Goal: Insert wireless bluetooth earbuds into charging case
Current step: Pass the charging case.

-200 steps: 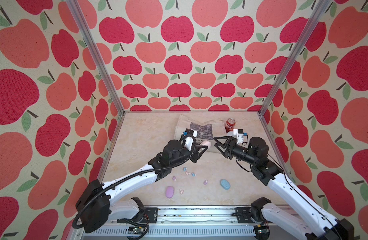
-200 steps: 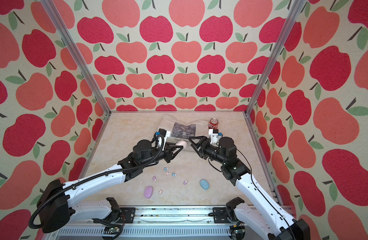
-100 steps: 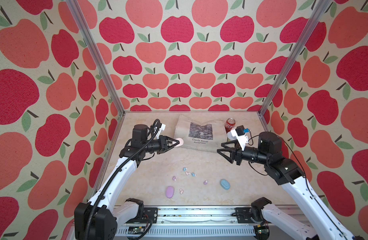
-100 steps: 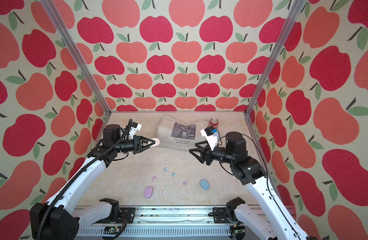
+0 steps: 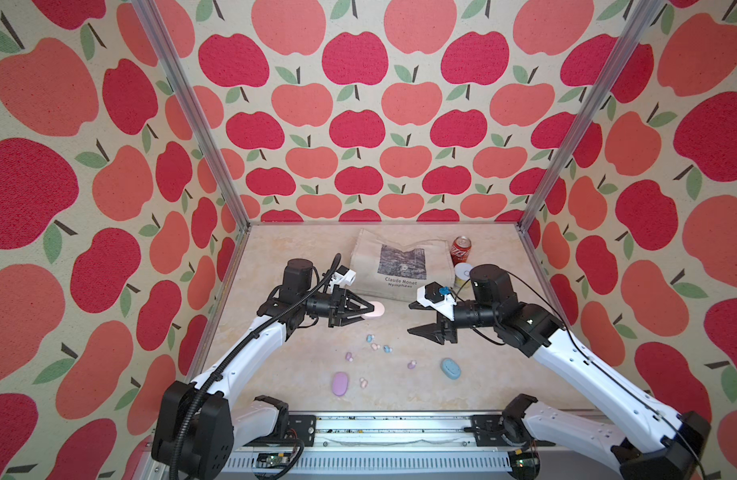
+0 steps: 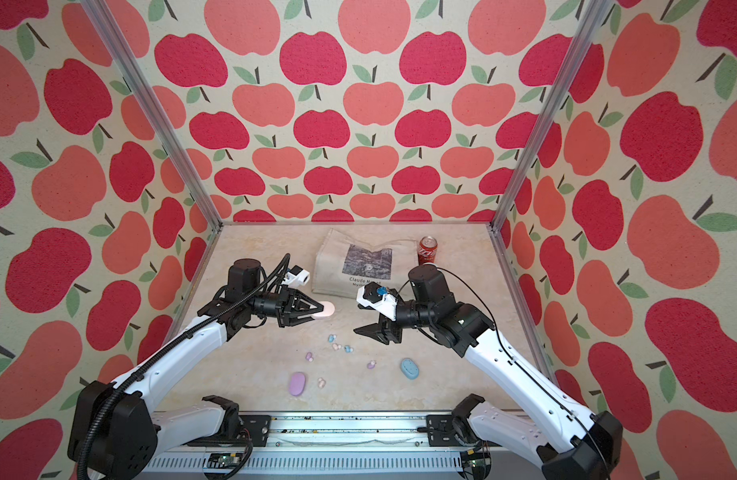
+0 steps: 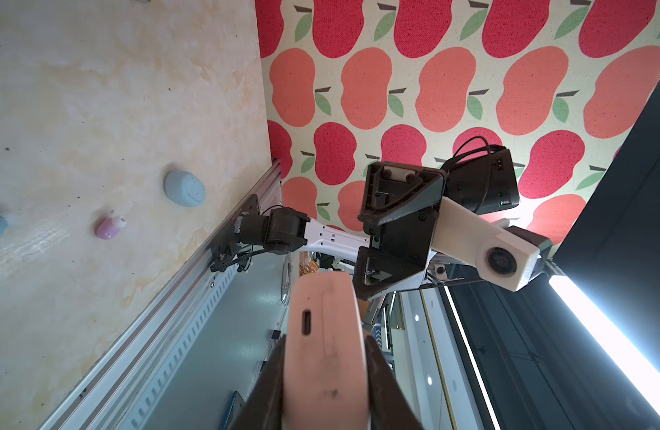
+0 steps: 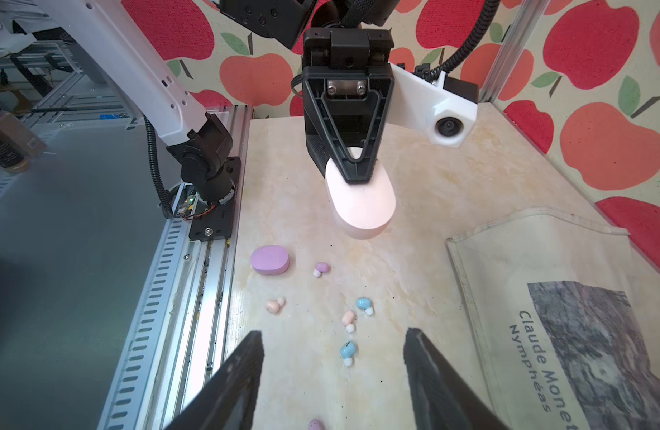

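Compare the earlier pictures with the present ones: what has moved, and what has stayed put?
The left gripper and right gripper, nearly meeting mid-table a second ago, swung apart, then edged back toward each other. The left one kept the pink case clamped throughout; the right one's jaws stayed open and empty. The earbuds, lilac case, blue case, bag and can lie unmoved.

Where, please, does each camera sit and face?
Top views: high in front, looking down the table to the back wall; both arms show.
Left wrist: on its arm, facing the right gripper past its gripped pink case.
Right wrist: on its arm, facing the left gripper over the earbuds; own fingers show.
Shared: both wrists see the pink case.
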`<state>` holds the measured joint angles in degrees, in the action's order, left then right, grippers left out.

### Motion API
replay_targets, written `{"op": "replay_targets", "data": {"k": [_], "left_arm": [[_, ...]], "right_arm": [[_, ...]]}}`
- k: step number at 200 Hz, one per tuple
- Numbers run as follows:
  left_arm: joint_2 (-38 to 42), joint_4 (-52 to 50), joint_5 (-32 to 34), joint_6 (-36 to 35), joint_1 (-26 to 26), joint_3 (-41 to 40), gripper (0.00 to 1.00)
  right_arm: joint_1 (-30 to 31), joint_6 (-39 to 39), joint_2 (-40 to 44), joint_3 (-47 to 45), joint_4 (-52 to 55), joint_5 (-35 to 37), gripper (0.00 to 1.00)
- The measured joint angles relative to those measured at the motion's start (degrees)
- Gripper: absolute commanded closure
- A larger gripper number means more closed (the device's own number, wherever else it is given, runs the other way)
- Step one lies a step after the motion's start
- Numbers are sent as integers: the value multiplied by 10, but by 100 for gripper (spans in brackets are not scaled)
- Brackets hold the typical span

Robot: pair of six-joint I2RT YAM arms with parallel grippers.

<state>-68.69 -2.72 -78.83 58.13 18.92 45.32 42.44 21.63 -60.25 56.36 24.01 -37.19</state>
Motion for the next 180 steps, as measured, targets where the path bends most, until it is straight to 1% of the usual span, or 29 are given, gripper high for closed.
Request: {"op": "replay_targets", "data": {"k": [35, 97, 137, 160, 180], "left_arm": [[-8, -20, -12, -16, 15, 4, 85], [-15, -39, -12, -28, 45, 21, 86], [-15, -45, -12, -36, 54, 23, 86], [-15, -57, -12, -41, 55, 30, 86], [-15, -67, -13, -52, 56, 36, 87]], "right_arm": [[14, -3, -24, 2, -26, -4, 36], [67, -3, -72, 33, -51, 7, 34], [75, -3, -91, 35, -61, 22, 33], [75, -2, -95, 35, -64, 28, 38], [75, -3, -96, 38, -64, 28, 47]]}}
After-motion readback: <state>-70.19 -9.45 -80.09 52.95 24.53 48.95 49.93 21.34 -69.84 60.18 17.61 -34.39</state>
